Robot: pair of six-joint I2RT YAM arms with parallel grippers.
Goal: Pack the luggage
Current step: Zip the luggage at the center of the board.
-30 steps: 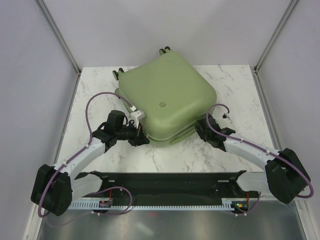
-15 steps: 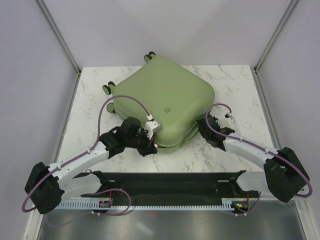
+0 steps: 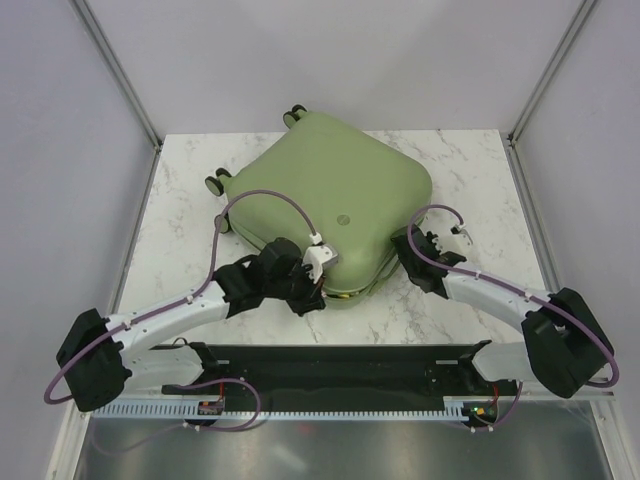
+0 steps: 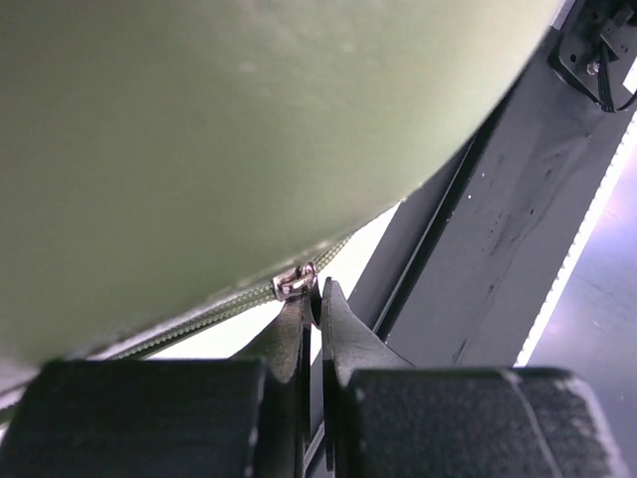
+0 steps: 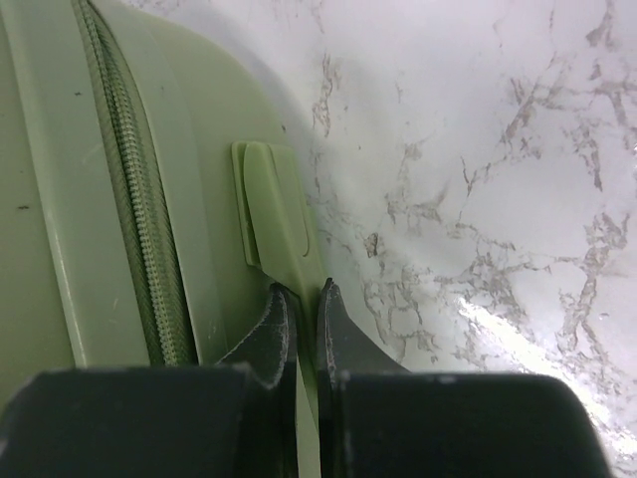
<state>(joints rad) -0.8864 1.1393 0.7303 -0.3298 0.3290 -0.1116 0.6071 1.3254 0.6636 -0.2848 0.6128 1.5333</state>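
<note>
Top external view: the suitcase (image 3: 330, 195) lies flat and skewed on the marble worktop (image 3: 470, 170). My left hand (image 4: 312, 299), fingers pressed together, touches the metal zipper pull (image 4: 295, 285) at its near edge; my right hand (image 5: 305, 294) pinches its side tab (image 5: 279, 214).

White marble table (image 3: 470, 160); grey walls (image 3: 60, 150); black base plate (image 3: 340, 365).

The pale sage-green hard-shell suitcase (image 3: 330, 195) lies flat and closed on the marble table (image 3: 480, 170), turned diagonally. Its caster wheels (image 3: 216, 184) point far left, its small round logo (image 3: 343, 219) facing up.
</note>
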